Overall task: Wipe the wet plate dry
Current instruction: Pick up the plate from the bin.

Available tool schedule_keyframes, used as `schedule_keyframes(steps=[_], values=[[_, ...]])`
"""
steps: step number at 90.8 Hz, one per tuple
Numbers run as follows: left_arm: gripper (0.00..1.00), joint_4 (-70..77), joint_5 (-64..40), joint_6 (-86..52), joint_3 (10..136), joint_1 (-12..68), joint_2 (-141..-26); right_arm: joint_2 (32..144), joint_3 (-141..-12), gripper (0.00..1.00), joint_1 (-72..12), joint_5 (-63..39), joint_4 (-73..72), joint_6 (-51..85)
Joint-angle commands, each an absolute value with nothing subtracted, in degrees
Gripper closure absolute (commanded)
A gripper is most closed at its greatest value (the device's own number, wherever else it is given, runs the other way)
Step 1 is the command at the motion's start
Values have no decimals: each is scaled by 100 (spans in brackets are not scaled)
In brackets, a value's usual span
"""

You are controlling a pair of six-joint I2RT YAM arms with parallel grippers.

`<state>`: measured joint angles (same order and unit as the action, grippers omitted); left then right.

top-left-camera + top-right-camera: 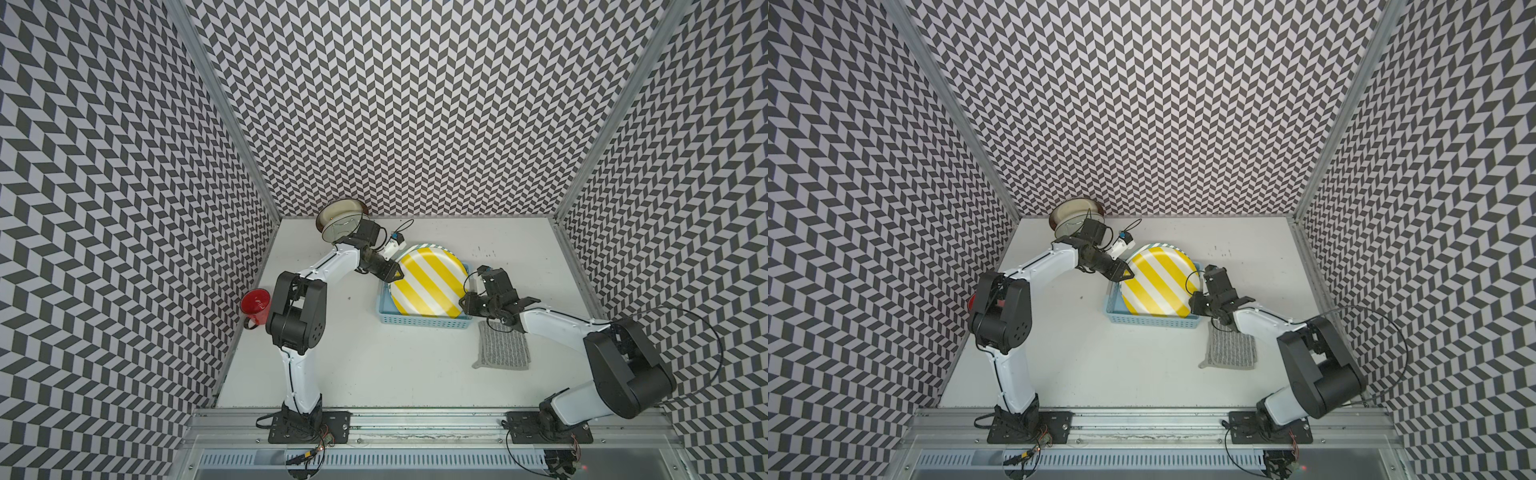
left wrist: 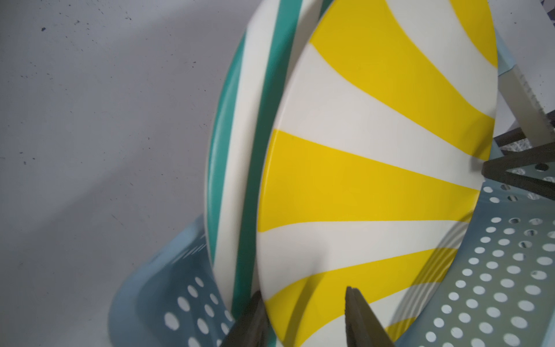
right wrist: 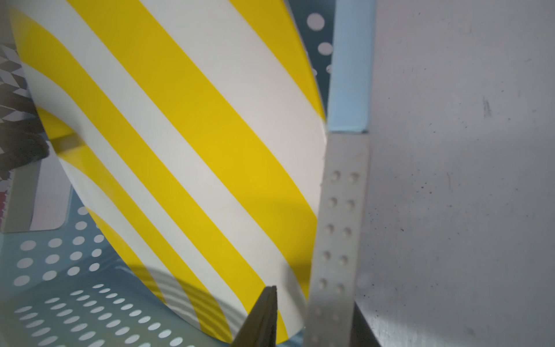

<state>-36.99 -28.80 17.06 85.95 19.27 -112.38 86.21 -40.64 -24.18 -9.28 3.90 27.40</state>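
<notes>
Plate (image 1: 428, 282): yellow-striped, leaning in basket (image 1: 424, 322).
Left tool (image 1: 397, 274): part open, straddling plate rim, 9 o'clock.
Right tool (image 1: 464, 302): part open, straddling rim, 4 o'clock.
Cloth (image 1: 503, 345): on counter (image 1: 374, 365), basket's 4 o'clock.

Glossy, smooth yellow-striped plate (image 1: 428, 282), seemingly plastic perforated basket (image 1: 424, 321), ribbed grey cloth (image 1: 503, 345), matt speckled tabletop (image 1: 374, 365).

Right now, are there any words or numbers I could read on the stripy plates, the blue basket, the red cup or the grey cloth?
No readable text anywhere.
Yellow-and-white striped round plate: stripes only.
Teal-and-white striped plate behind it: stripes only.
Light blue perforated plastic basket: holes only.
Grey knitted cloth: no label visible.
Red handled cup: pale fleck, too small to read.
</notes>
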Motion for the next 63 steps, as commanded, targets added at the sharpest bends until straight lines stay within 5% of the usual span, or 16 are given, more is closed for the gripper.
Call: schedule_keyframes(steps=[1, 63], values=[[59, -3926, -3762, 1876, 8453, 2126, -11109, 8701, -4042, 67, -2470, -1286, -30, 2674], [65, -4266, -4802, 2294, 8510, 2140, -11002, 8768, -4044, 67, -2495, -1365, -88, 2640]])
